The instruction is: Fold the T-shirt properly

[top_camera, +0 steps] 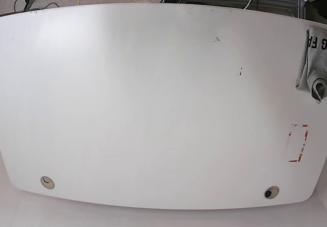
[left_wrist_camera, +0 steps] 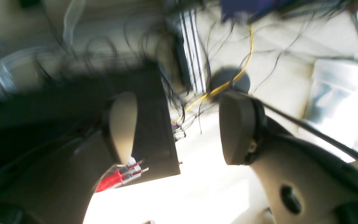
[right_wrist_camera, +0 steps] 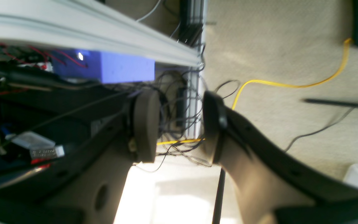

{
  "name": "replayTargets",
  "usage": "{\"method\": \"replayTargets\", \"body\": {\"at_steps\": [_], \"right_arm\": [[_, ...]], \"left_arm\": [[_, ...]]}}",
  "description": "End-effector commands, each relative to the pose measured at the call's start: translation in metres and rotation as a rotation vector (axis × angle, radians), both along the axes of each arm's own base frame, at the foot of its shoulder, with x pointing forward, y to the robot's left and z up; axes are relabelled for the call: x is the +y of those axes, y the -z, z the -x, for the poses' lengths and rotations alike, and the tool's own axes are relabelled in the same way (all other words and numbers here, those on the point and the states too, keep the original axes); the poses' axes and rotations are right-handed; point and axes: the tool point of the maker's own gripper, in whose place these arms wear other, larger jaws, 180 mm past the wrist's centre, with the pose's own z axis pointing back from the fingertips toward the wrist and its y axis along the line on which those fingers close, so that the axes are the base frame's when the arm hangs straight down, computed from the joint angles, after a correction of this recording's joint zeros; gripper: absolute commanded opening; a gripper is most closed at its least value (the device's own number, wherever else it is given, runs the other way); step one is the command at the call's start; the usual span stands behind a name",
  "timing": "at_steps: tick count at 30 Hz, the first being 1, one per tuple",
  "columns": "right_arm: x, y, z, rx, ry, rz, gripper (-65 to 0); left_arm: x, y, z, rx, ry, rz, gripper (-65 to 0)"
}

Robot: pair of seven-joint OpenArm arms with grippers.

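The grey T-shirt [top_camera: 312, 63] lies bunched at the far right edge of the white table [top_camera: 153, 99] in the base view, partly cut off by the frame, with dark letters showing. Neither arm shows in the base view. My left gripper [left_wrist_camera: 179, 124] is open and empty in the left wrist view, which looks past the table at the floor and cables. My right gripper [right_wrist_camera: 179, 124] is open and empty in the right wrist view, also over the floor beyond the table edge. No shirt shows in either wrist view.
A red dashed rectangle [top_camera: 297, 143] is marked on the table at the right. Two round cable holes [top_camera: 47, 182] [top_camera: 271, 191] sit near the front edge. Cables, a yellow wire [right_wrist_camera: 291, 84] and aluminium frame rails [right_wrist_camera: 89, 34] lie beyond the table.
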Motion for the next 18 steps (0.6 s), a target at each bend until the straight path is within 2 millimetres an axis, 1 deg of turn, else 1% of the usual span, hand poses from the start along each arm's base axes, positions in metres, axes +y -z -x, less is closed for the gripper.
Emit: {"method": "replayTargets", "body": {"at_steps": [1,3,5,7,10,13,16,18], "right_arm": [[-0.007,0.015,0.008,0.030,0.010,-0.011,-42.5],[-0.009,0.030,0.009,0.058,0.020,-0.013,-42.5],[-0.012,0.048,0.010,0.091,0.039,-0.013,-42.5],[-0.013,0.063,0.014,0.126,0.045,-0.011,-42.5],[-0.014,0.082,0.012,0.163,0.041,-0.004,-42.5],[-0.011,0.095,0.013,0.199,0.035,-0.007,-42.5],[-0.010,0.103,0.009,0.211,0.029,-0.003,-42.5],[-0.012,0.108,0.004,0.211,0.031,0.015,-42.5]], "left_arm": [[0.004,0.015,0.007,-0.003,-0.039,0.010,-26.5],[0.005,0.028,0.010,0.012,-0.055,0.014,-26.5],[0.005,0.045,0.001,0.013,-0.071,0.019,-26.5],[0.005,0.057,-0.002,0.029,-0.083,0.020,-26.5],[0.005,0.073,-0.004,0.055,-0.097,0.024,-26.5],[0.005,0.086,-0.013,0.065,-0.105,0.028,-26.5],[0.003,0.098,-0.020,0.083,-0.117,0.034,-26.5],[0.004,0.107,-0.031,0.087,-0.121,0.035,-26.5]]}}
